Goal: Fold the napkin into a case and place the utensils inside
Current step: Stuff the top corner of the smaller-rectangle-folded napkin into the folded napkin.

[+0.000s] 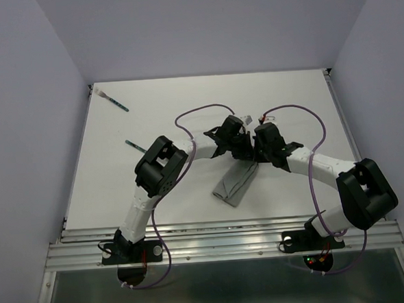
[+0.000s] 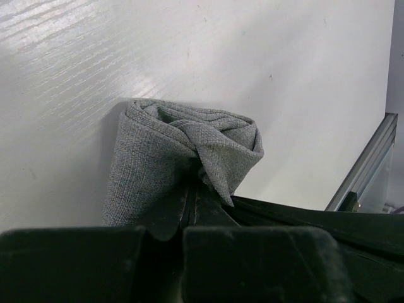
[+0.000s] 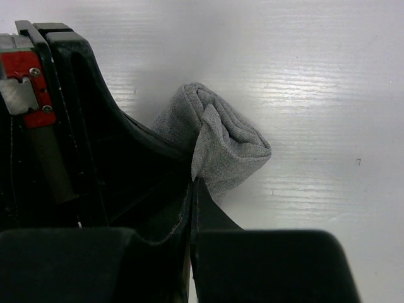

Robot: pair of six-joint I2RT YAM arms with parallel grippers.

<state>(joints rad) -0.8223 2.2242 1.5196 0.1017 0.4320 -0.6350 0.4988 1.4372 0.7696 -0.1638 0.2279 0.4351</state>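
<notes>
At far left of the table (image 1: 295, 98), utensils (image 1: 114, 101) are noted apart, and the folded napkin (image 1: 235, 185) at centre is pinched at its far end by the left gripper (image 2: 194, 189) and right gripper (image 3: 192, 189), both clamped on cloth.

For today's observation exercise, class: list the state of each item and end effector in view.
Napkin: folded narrow, far end pinched.
Left end effector: shut on napkin.
Right end effector: shut on napkin.
Far utensil: lying loose, outside napkin.
Near utensil: lying loose, partly hidden.
</notes>
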